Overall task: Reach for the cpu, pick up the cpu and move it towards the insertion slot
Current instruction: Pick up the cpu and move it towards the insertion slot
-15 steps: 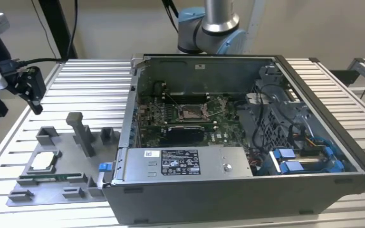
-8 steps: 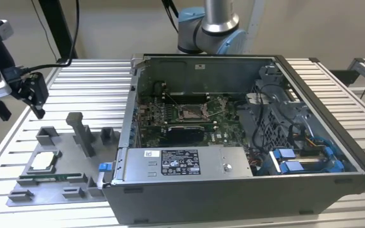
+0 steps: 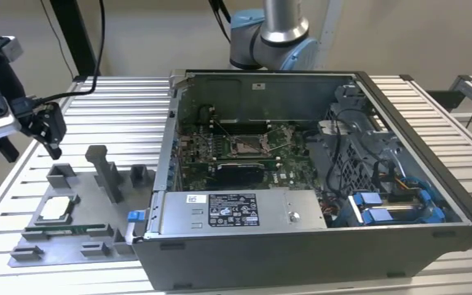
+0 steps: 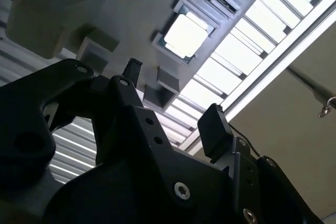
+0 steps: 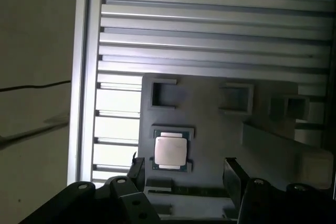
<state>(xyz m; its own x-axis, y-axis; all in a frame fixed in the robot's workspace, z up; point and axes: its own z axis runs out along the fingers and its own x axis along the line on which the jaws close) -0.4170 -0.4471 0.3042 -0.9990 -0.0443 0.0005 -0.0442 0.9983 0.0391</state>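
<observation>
At the exterior view's left the gripper [image 3: 53, 146] hangs over the slatted table [image 3: 121, 117], its fingers [image 5: 137, 167] spread apart and holding nothing. Under it, not touched, the cpu [image 3: 58, 209] lies flat, silver side up, in a square pocket of the grey tray [image 3: 31, 251]. Further right stands the open case [image 3: 432, 184]; the slot [image 3: 248, 145] is on its board, well apart from the cpu.

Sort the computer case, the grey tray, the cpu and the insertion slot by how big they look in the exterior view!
1. computer case
2. grey tray
3. cpu and insertion slot: they look about alike, so no ranking.
</observation>
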